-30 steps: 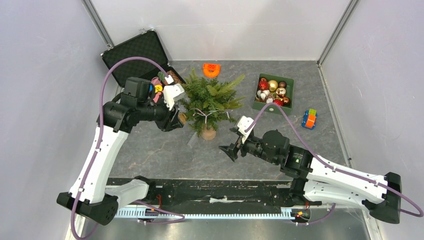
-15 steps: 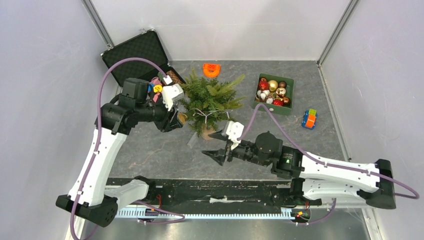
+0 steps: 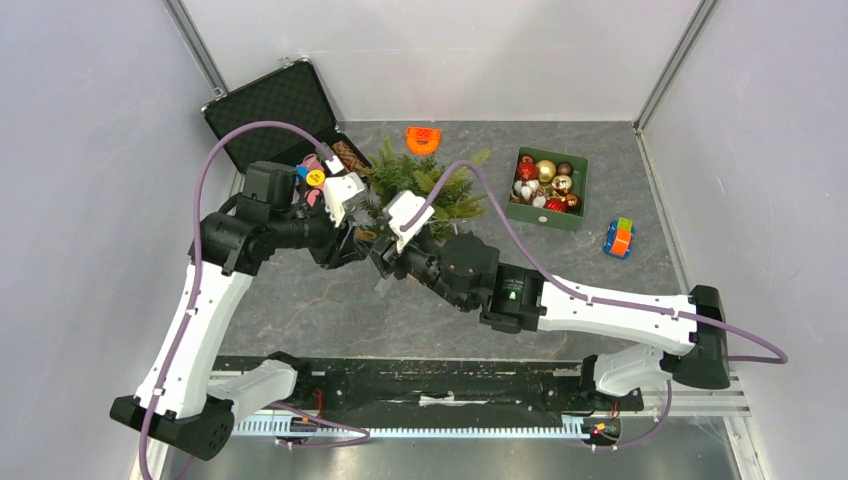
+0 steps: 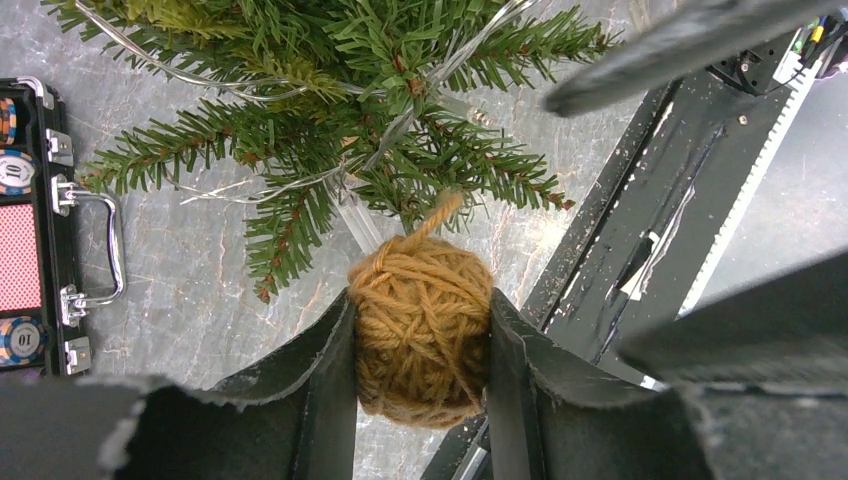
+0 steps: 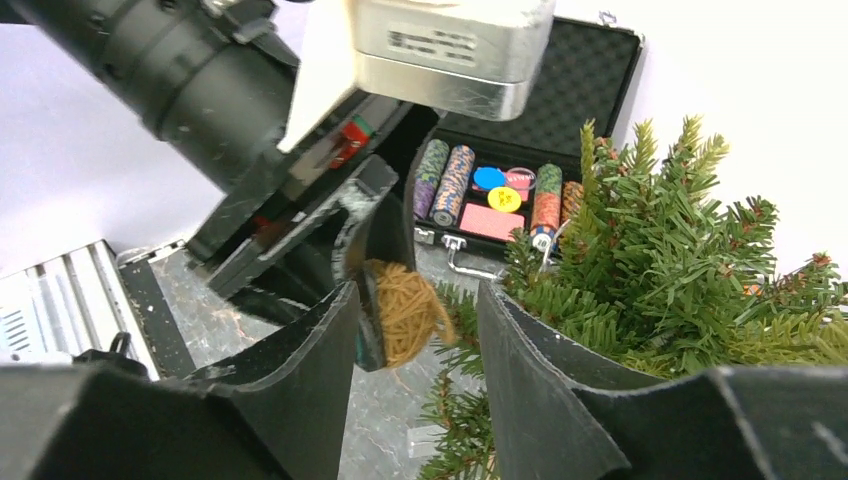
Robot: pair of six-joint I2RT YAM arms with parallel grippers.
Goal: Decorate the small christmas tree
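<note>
The small christmas tree stands mid-table, with a thin light wire in its branches; it also shows in the left wrist view and the right wrist view. My left gripper is at the tree's left side, shut on a tan yarn ball with a short loose tail pointing at the branches. My right gripper is open right beside it. Its fingers frame the yarn ball without touching it. The tree's stump base is hidden by the right arm.
An open black briefcase with poker chips lies behind the left arm. A green box of baubles sits at the back right, with a coloured toy block beside it. An orange object lies behind the tree.
My right arm has swung left from in front of the tree and reached up to the left gripper and the yarn ball. The left gripper has barely moved and keeps its hold.
</note>
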